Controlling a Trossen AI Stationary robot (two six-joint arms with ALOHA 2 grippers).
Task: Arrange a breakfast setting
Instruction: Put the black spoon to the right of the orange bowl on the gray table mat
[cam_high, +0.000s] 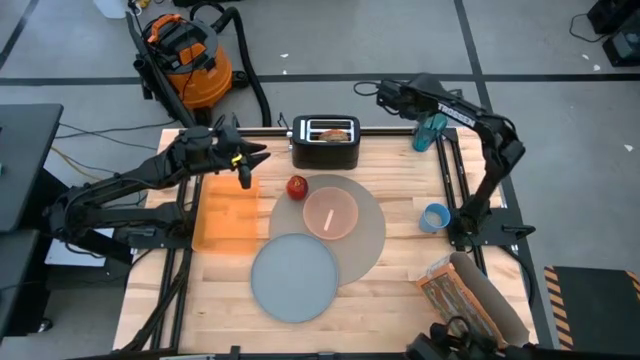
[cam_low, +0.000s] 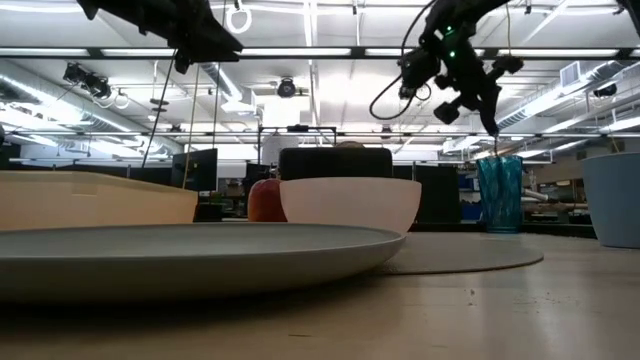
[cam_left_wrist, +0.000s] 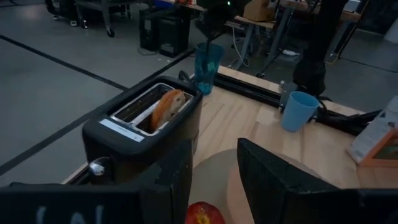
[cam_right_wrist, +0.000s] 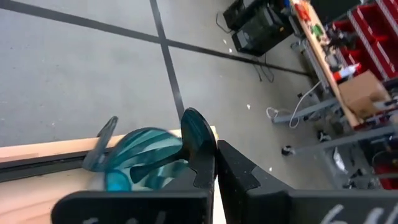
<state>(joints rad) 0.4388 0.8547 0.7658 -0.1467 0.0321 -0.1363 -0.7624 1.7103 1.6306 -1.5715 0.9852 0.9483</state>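
Observation:
The bagel (cam_left_wrist: 168, 107) stands upright in a slot of the black toaster (cam_high: 325, 142) at the far edge. The red apple (cam_high: 297, 186) and the pink bowl (cam_high: 330, 212) rest on the large grey mat (cam_high: 365, 235). The grey plate (cam_high: 295, 277) overlaps the mat's near edge. The blue cup (cam_high: 435, 216) stands at the right, and the orange cereal box (cam_high: 455, 290) lies at the near right. A teal spoon shows at my right gripper's fingers. My left gripper (cam_left_wrist: 214, 180) is open in the air left of the apple, pointing at the toaster. My right gripper (cam_right_wrist: 215, 163) is shut, raised above the teal bottle (cam_right_wrist: 143, 155).
An orange tray (cam_high: 226, 215) lies at the mat's left, under my left arm. The teal bottle (cam_high: 430, 130) stands at the far right corner beside the toaster. Bare wood shows near the front edge on the left and between the mat and the blue cup.

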